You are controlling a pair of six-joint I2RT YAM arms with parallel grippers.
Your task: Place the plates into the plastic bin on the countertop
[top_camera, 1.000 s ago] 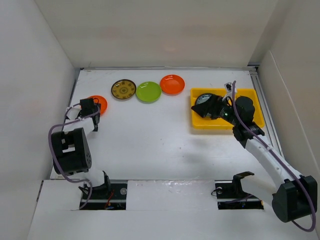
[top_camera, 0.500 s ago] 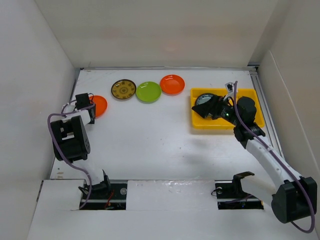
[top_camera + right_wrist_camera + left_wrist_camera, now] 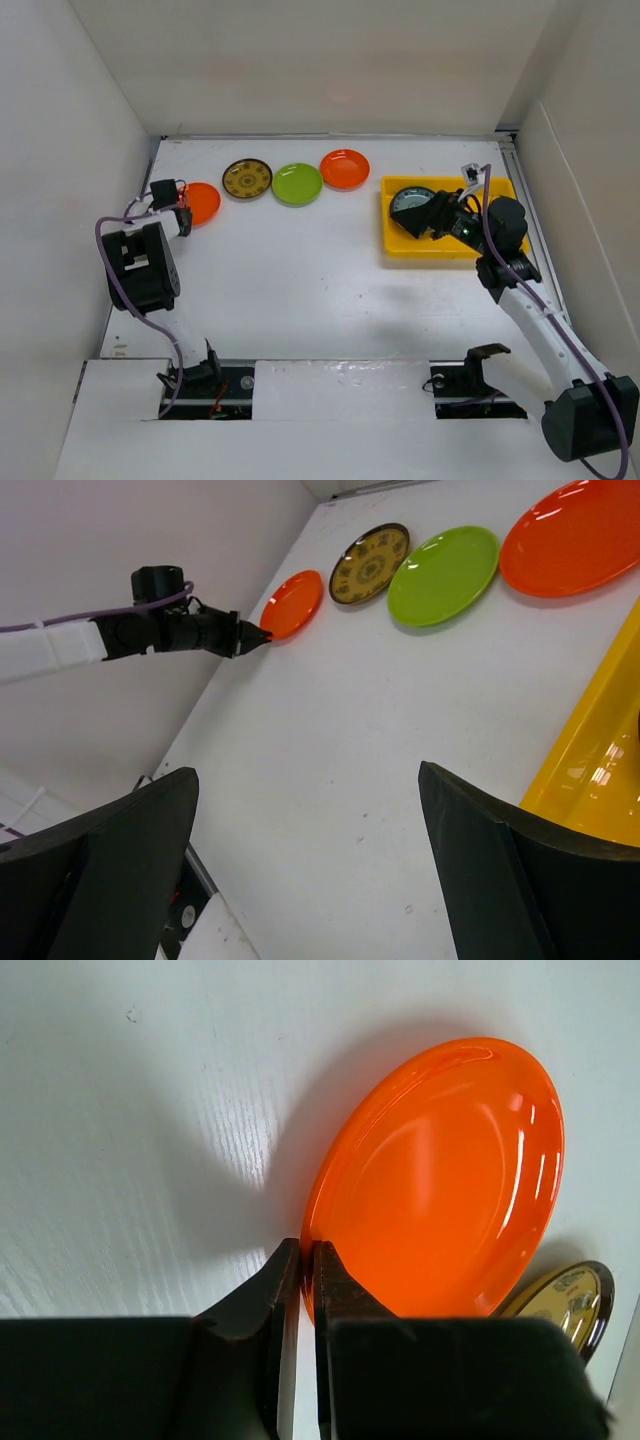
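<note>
- Far left of bin [image 3: 400,246], left gripper [image 3: 300,1260] has just snapped closed on the rim of orange plate [image 3: 440,1190]; plate still on countertop [image 3: 300,270].
- Over bin, right gripper [image 3: 310,870] hangs wide open, empty.
- Grasp looks made; lift and carry remain.

This is a robot lab test cell: plain white walls [image 3: 300,60] box in a white countertop [image 3: 300,290], and a left arm [image 3: 140,270] and right arm [image 3: 540,320] trailing purple cables are bolted at its near edge.
</note>
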